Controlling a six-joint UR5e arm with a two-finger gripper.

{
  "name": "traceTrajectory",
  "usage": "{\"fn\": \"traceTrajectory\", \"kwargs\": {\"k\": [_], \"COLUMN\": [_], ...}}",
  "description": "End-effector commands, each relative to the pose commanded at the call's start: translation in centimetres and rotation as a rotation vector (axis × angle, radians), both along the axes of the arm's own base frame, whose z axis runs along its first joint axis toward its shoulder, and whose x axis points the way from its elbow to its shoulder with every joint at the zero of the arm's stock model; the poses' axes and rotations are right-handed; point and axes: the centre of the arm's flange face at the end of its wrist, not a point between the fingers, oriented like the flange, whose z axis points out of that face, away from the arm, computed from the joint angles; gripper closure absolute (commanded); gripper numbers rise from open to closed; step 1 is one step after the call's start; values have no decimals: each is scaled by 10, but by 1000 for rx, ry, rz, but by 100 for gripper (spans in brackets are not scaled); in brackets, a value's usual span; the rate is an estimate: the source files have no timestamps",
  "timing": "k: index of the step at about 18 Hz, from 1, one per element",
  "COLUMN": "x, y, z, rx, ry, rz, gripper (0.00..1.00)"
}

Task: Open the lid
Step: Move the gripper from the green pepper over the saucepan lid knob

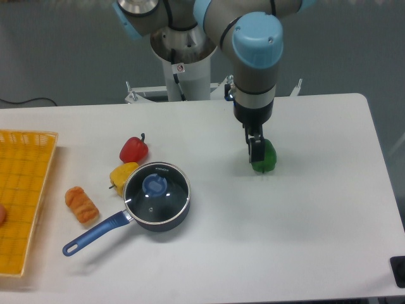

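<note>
The pincer (256,152) hangs well above the table (304,215), right in front of a green pepper (267,156); whether its fingers are apart or together cannot be told from this view. The lid (156,192) sits closed on the saucepan (158,218), well to the pincer's left and nearer the camera, with its blue knob (154,184) at the centre.

To open it well, the arm would likely need to cross to a spot straight above the knob, come down with fingers spread either side of it, close, then lift vertically so the rim does not drag the pan. The glass looks slippery, so the knob is the sensible hold.

Nothing can be made out inside the pan through the glass. Far left of the pincer a yellow basket (25,202) shows a reddish item (2,215) at the frame edge. A red pepper (133,149), yellow pepper (121,175) and bread (81,204) lie near the pan
</note>
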Motion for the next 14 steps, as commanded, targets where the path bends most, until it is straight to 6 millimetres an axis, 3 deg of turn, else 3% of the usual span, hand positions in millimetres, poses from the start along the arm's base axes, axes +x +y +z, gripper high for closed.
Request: {"fn": "traceTrajectory", "kwargs": {"k": [6, 10, 14], "x": [14, 36, 52], "y": [11, 30, 37], "z": [-3, -17, -33], "rx": [-2, 39, 43], "ry": [-1, 0, -4], "rz": [-24, 134, 172], "gripper": [0, 0, 0]}}
